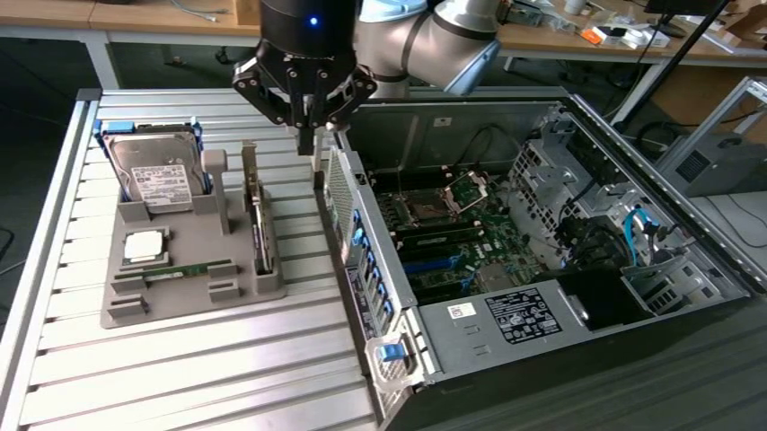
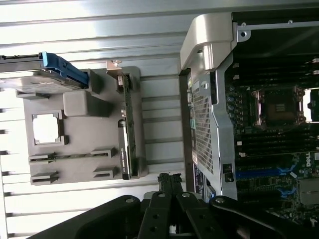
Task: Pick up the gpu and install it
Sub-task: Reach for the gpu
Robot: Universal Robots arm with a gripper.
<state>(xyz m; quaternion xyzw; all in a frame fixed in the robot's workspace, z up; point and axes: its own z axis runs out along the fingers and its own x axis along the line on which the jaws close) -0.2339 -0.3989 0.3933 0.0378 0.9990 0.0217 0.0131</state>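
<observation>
Over on the slatted aluminium table [image 1: 180, 359], left side of the exterior view, sits a grey moulded plastic holder [image 1: 168, 305]. The gpu [image 1: 258, 224], a thin flat rectangular card with one dark face and one brownish-green circuit board face, stands on its long edge in a slot on the holder's case-side edge, untouched. Also in the holder: a thick silver hard drive with a white label [image 1: 156, 171], a square silver processor chip [image 1: 144, 244] and a narrow green RAM stick [image 1: 186, 269].

Black multi-link gripper [image 1: 307, 144]: fingers pressed fully together, nothing in them. It hangs above the gap between the holder and the rear wall of the open black-and-grey computer case [image 1: 359, 233].

Handling, my judgement: the card looks light and stiff but fragile, with exposed parts on the board face and a contact edge hidden down in the slot. The faces are probably smooth, so it could slip or twist in a pinch. Best hold looks like the upper long edge near the middle, jaws across the thin dimension, clear of the metal bracket end.

Relative position: in the wrist view the gpu [image 2: 125, 139] is near the closed fingertips [image 2: 169, 180] but apart from them, offset to the holder side. No contact. Card is not installed.
</observation>
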